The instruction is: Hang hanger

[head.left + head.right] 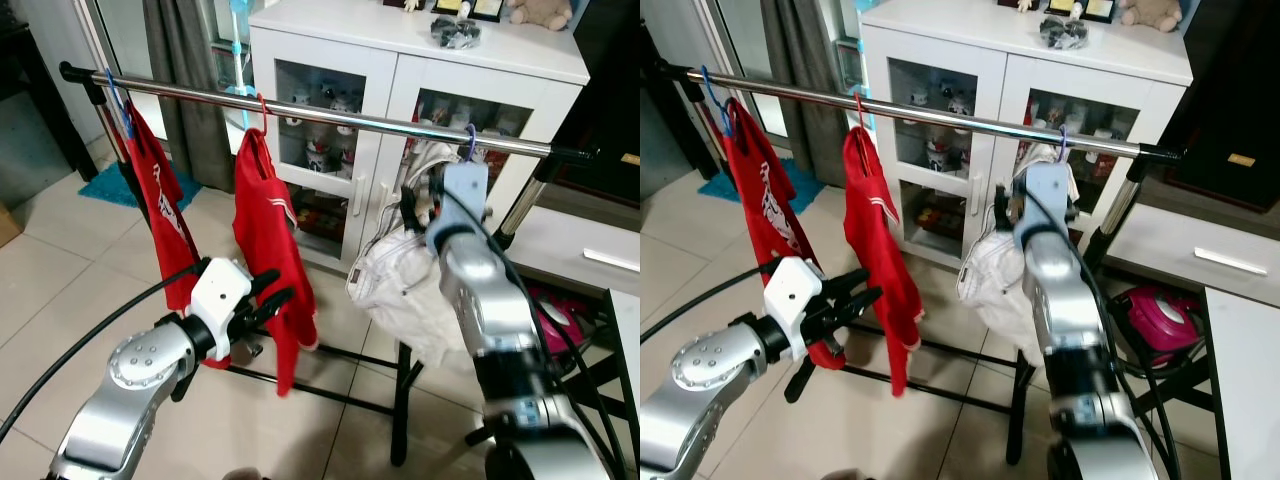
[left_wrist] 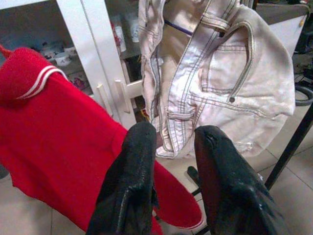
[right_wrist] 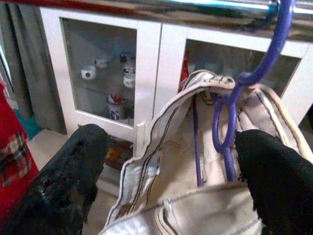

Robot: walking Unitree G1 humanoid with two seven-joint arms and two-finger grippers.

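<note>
- Purple hanger (image 3: 230, 122) hooked over the steel rail (image 1: 330, 117) near its right end, carrying white denim trousers (image 2: 220, 78) that droop in soft folds below.
- Right end effector (image 3: 166, 161) raised just under the rail, fingers spread wide on either side of the hanger's neck and the trousers' waistband, pinching nothing.
- Left end effector (image 2: 171, 171) held low beside the red shirt (image 1: 270, 230) at the rail's middle, fingers spread with a narrow gap, empty.
- Second red garment (image 1: 160, 200) on a blue hanger (image 1: 118, 100) at the rail's left end.
- Likely handling: thick plastic hanger stiff but springy and smooth, prone to slipping or swinging on the polished rail; denim heavy and limp, dragging the hanger down and shifting if tugged.
- Best hold by judgement: the neck just under the hook, or the shoulder bar through the waistband, never loose cloth.
- White cabinet (image 1: 400, 60) behind the rail: glass doors shut, cups and small jars on the shelves inside; trinkets and a plush toy on top.
</note>
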